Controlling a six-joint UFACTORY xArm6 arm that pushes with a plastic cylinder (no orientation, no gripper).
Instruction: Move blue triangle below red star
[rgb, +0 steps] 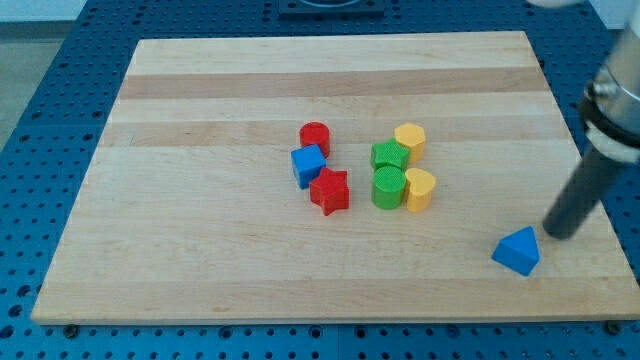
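The blue triangle (517, 250) lies near the board's lower right corner. The red star (330, 191) sits near the board's middle, far to the triangle's left and a little higher. My tip (557, 235) is just to the right of the blue triangle and slightly above it, very close to its right edge. The dark rod rises from there toward the view's upper right.
A blue cube (308, 165) touches the red star's upper left, with a red cylinder (315, 137) above it. To the star's right stand a green block (390, 156), a green cylinder (388, 187), and two yellow blocks (410, 139) (420, 189). The wooden board (200, 250) lies on a blue mat.
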